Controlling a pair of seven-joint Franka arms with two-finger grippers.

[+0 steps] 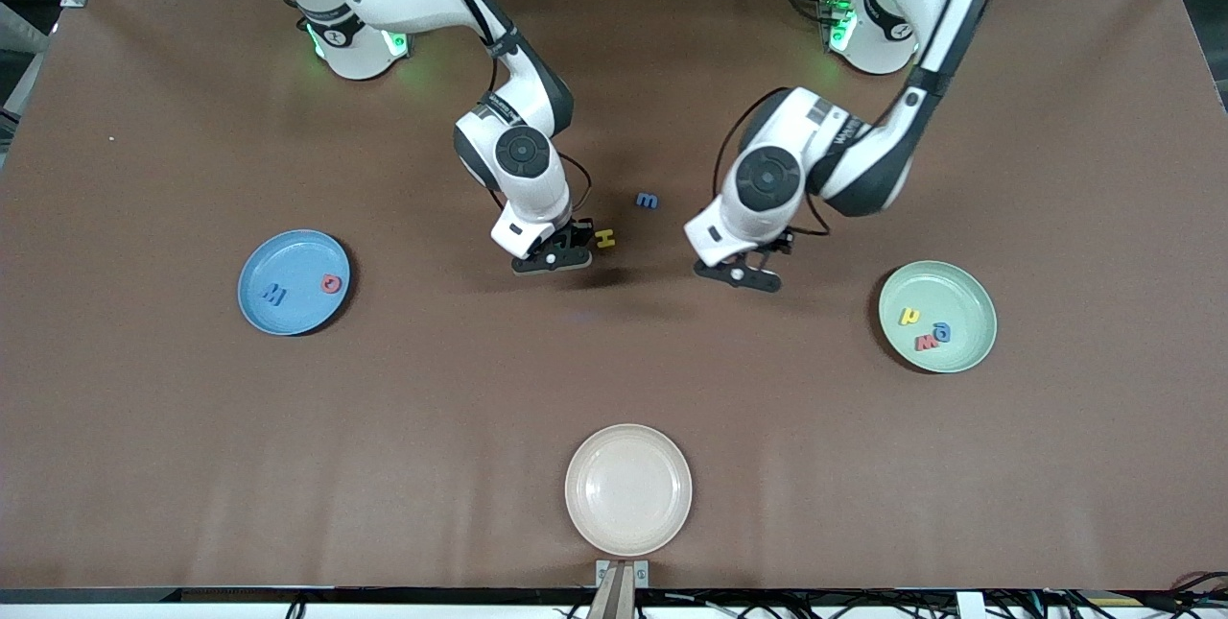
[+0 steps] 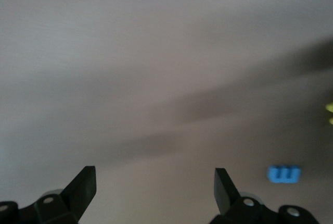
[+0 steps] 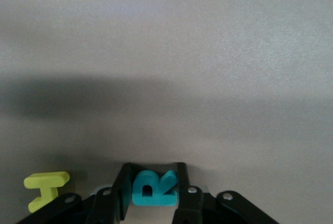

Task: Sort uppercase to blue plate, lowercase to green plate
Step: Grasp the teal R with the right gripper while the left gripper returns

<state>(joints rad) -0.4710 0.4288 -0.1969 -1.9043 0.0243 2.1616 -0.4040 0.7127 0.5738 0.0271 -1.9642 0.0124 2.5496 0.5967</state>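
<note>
Near frame centre, the right gripper pinches the teal R; yellow H and blue m lie unsorted. Left gripper hangs spread. Blue plate holds two letters, green plate three.

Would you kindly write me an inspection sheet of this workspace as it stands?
Surface: brown table.
Job's things: blue plate holds W, Q; green plate holds h, a, red m; H and blue m on table.
Clutter: cream plate.
Grippers: right gripper shut on R beside H; left gripper open over bare table.
Cables: black cables along both wrists.
Surroundings: frame rails, orange items above the table's top edge.
</note>
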